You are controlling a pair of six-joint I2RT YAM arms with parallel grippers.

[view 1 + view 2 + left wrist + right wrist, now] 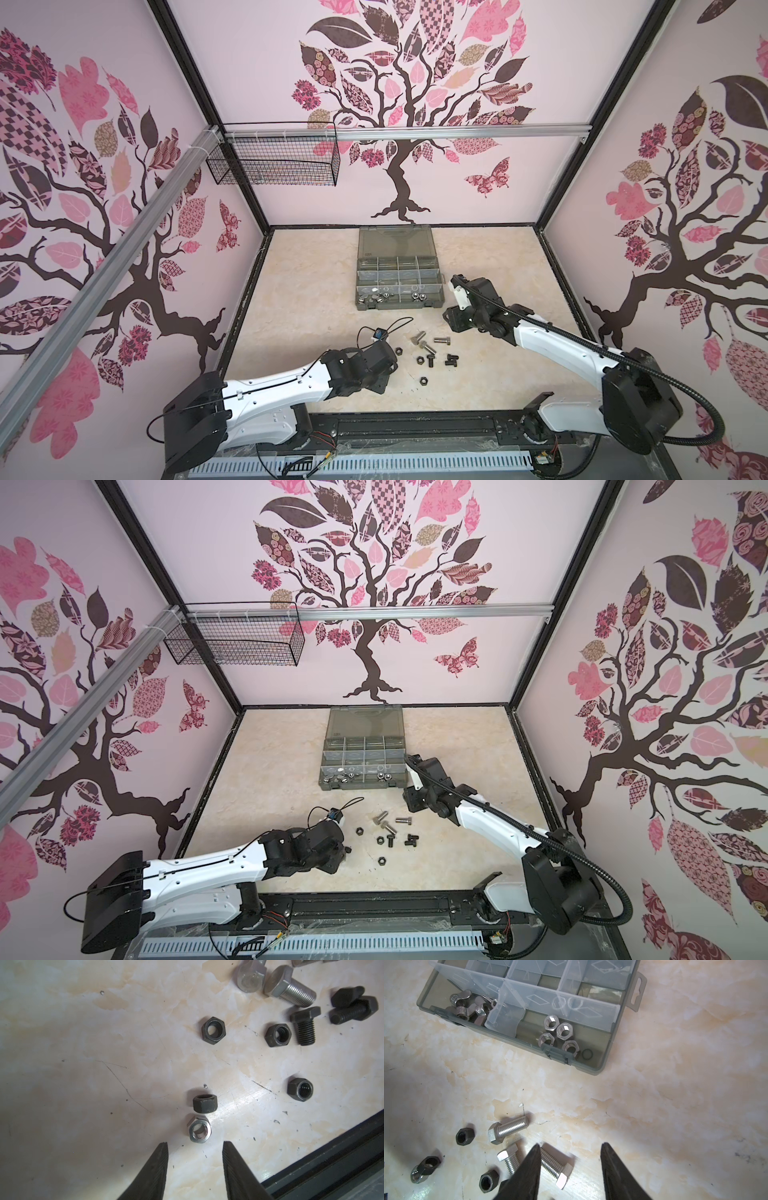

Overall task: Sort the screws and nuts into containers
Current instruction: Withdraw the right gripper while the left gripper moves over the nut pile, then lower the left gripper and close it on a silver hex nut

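The loose screws and nuts lie on the marble tabletop in front of the open grey organiser case (360,305). In the left wrist view, a silver nut (199,1131) and a black nut (205,1103) touch each other just beyond the tips of my left gripper (195,1142). This gripper is open and holds nothing. My right gripper (571,1145) is open and hovers over a silver screw (554,1165) lying flat between its fingers. Two more silver screws (417,337) and three black screws (451,359) lie nearby. Silver hex nuts (558,1034) and wing nuts (469,1009) sit in separate front containers.
More black nuts (423,380) are scattered near the front. The case's lid (395,241) lies flat toward the back wall. A black wire basket (274,166) hangs at the back left. A black rail (332,1157) borders the table's front edge, close to my left gripper.
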